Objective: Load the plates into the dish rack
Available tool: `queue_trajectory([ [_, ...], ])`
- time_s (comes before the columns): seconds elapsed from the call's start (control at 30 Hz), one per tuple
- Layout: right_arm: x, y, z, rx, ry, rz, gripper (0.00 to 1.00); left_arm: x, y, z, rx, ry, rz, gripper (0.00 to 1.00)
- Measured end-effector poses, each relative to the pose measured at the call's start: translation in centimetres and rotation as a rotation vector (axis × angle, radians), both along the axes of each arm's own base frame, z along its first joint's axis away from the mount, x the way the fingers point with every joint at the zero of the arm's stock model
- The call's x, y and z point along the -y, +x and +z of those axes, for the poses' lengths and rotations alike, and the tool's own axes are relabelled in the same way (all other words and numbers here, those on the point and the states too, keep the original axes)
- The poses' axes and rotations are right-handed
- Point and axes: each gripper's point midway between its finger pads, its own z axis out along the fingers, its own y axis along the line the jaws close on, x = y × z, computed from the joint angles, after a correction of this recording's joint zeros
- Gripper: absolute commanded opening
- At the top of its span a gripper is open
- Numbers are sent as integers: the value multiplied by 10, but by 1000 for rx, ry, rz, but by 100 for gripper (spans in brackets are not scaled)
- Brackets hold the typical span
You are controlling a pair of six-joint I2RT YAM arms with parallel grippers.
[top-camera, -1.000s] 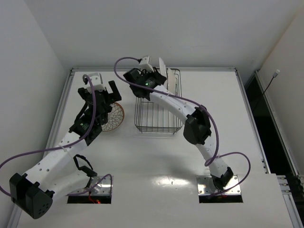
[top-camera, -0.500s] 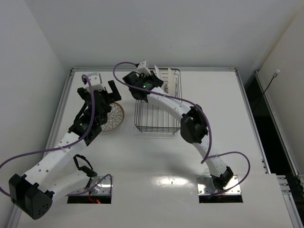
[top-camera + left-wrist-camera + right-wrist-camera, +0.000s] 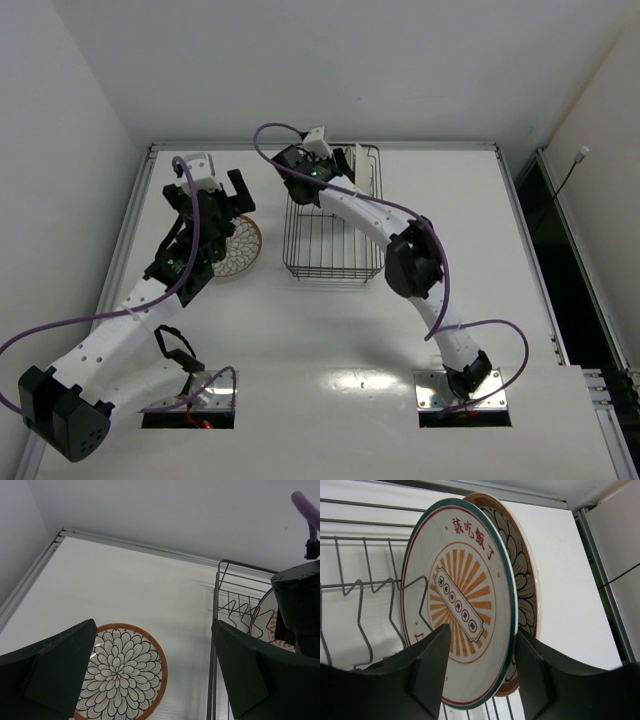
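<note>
Looking from the top, the left gripper (image 3: 212, 195) hangs over an orange-rimmed plate (image 3: 240, 248) flat on the desk (image 3: 450, 250), beside the dish rack (image 3: 330, 270). The left wrist view shows its fingers (image 3: 60, 670) spread wide, holding nothing. The right wrist view shows the right gripper (image 3: 481, 632) spread too, gripping nothing. A white plate (image 3: 460, 605) with red Chinese writing stands in the rack, a flowery plate (image 3: 522, 580) right behind.

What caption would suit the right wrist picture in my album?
Sunburst plate upright in the rack, petal plate behind it, open hand astride its lower edge.
</note>
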Motion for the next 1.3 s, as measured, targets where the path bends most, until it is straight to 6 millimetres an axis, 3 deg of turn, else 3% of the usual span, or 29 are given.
queue_trajectory([
  [0.13, -9, -7, 14, -3, 53, 36, 62, 1, 3, -4, -11, 7, 3, 100],
  [0.17, -10, -9, 21, -3, 68, 48, 100, 2, 4, -7, -20, 13, 3, 100],
  [0.37, -13, -37, 89, 24, 174, 128, 100, 6, 14, -28, -77, 58, 6, 100],
  [0.43, -10, -52, 120, 47, 224, 158, 100, 8, 18, -36, -99, 73, 7, 100],
  [0.53, -2, -79, 144, 38, 278, 208, 100, 11, 25, -51, -136, 94, 7, 100],
  [0.63, 5, -114, 145, -14, 324, 270, 100, 16, 34, -73, -188, 126, 5, 100],
  [0.73, 16, -154, 130, -102, 374, 335, 100, 23, 46, -103, -269, 173, 1, 100],
  [0.93, 44, -209, 129, -143, 508, 395, 100, 36, 58, -160, -433, 249, -34, 100],
  [1.1, 55, -229, 152, -96, 602, 433, 100, 40, 63, -185, -505, 282, -42, 100],
  [1.3, 55, -234, 153, -100, 628, 438, 100, 43, 78, -207, -595, 323, -20, 100],
])
